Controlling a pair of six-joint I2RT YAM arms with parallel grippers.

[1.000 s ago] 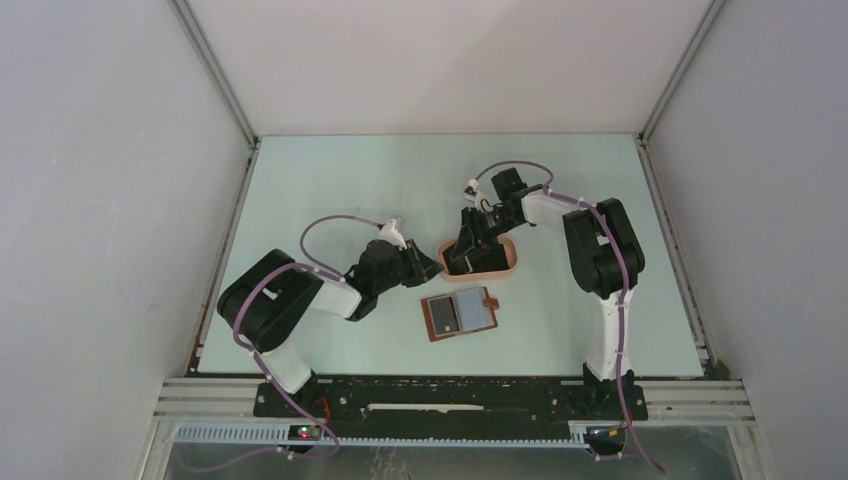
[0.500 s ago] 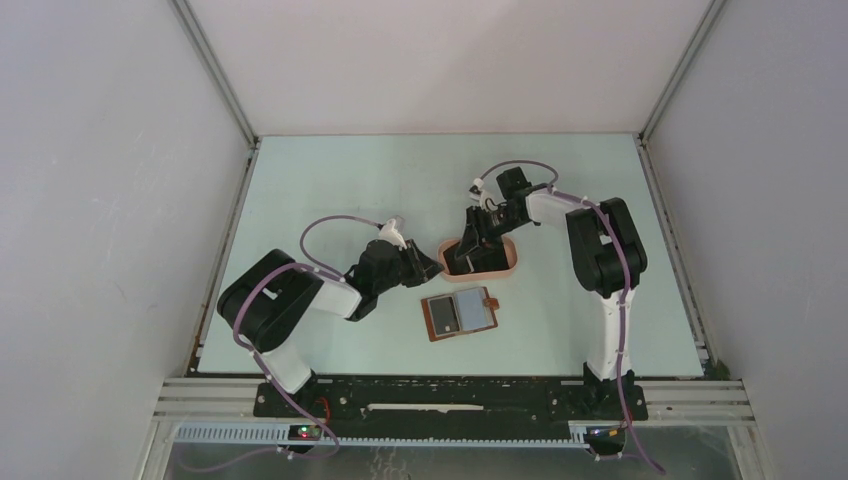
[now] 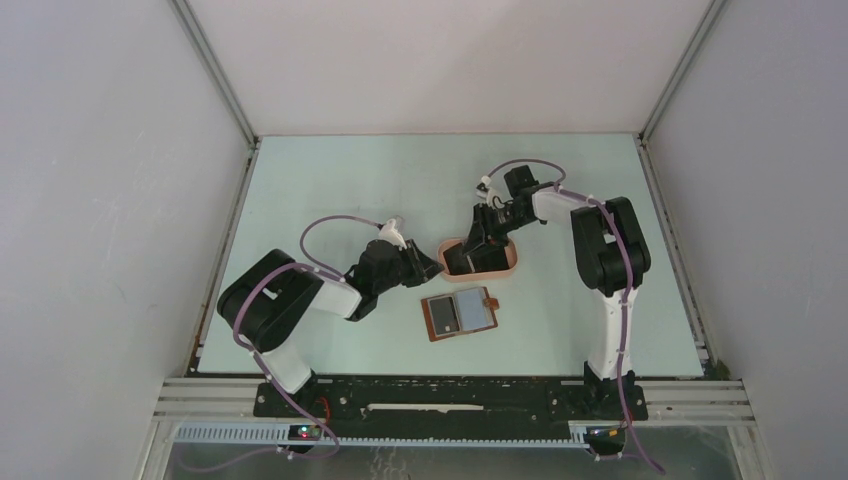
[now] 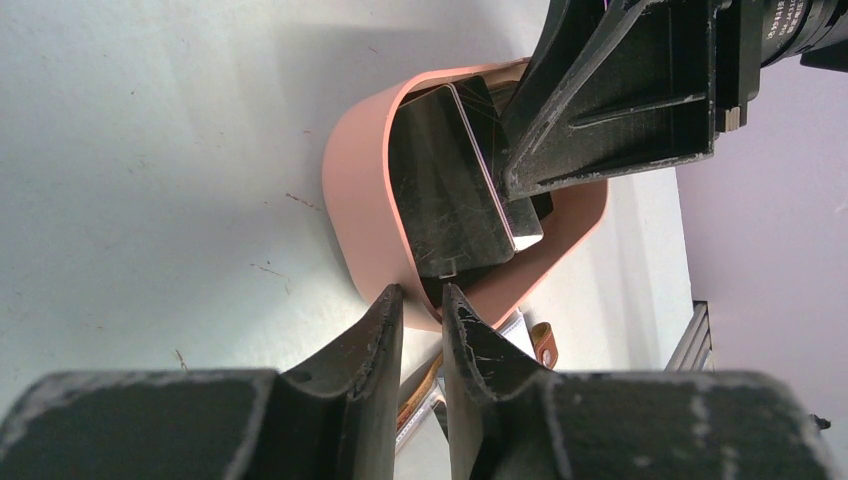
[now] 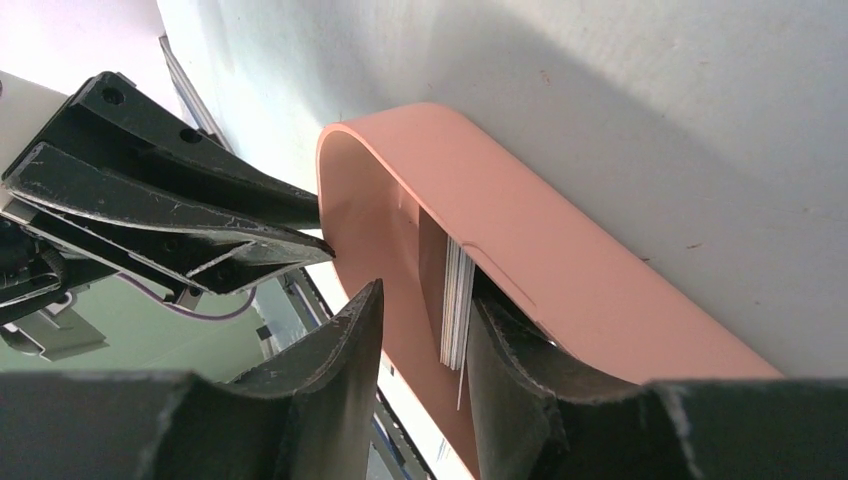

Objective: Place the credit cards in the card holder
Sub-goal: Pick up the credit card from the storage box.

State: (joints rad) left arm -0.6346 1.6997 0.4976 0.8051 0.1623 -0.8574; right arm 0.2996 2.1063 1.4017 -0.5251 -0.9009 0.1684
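Both arms reach inward, left gripper (image 4: pixel 422 300) pinched nearly closed, right gripper (image 5: pixel 425 310) half open

Only the right arm (image 3: pixel 603 250) did anything here. Its right gripper (image 5: pixel 428 297) slid along inside the pink tray (image 5: pixel 560 250), from the end nearer the table's left edge toward the middle. The wrist behind it swung a bit toward the right edge. The jaws also look a touch narrower around the stack of credit cards (image 5: pixel 456 300), though that's hard to judge from above.
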